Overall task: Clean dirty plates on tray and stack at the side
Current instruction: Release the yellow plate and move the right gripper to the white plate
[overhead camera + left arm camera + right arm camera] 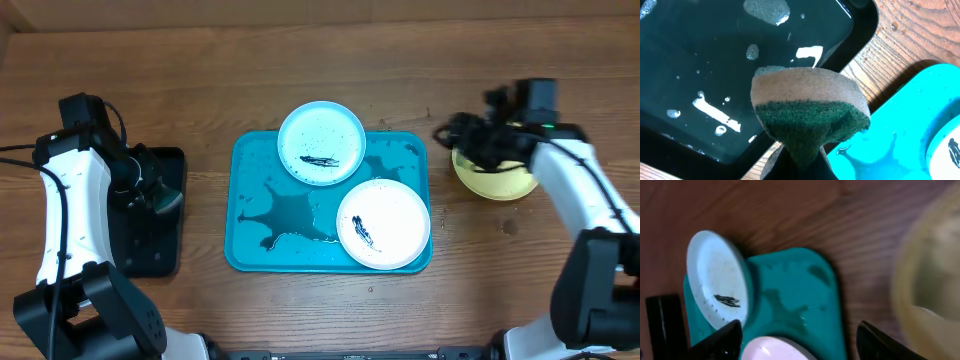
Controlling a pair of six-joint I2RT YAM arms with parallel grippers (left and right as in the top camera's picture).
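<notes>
Pinching a sponge [810, 105] at its lower end, the left gripper [796, 172] has its jaws clamped tight on it. The green scouring face is turned to the wrist camera, with the tan foam above it. Under the sponge lies a black tray [700, 60] that holds a shallow film of water with droplets and bubbles. Seen from overhead, this gripper hangs over the right-hand part of that black tray, which sits on the wooden surface [150, 70] left of the turquoise tray [238, 200].

The right gripper [800, 340] has its jaws wide apart with nothing between them. It hovers at the far-left edge of the yellow-green plate [495, 178]. That plate rests on the surface to the right of the turquoise tray, clear of it, and is only a blur in the wrist view.

The light-blue plate [321, 143] sits across the tray's far rim, partly on and partly beyond it, with a dark smear [320, 160] near its middle. The white plate [383, 223] lies in the tray's near right corner and is also smeared. A puddle [290, 215] spreads over the tray floor to the left of the white plate.
</notes>
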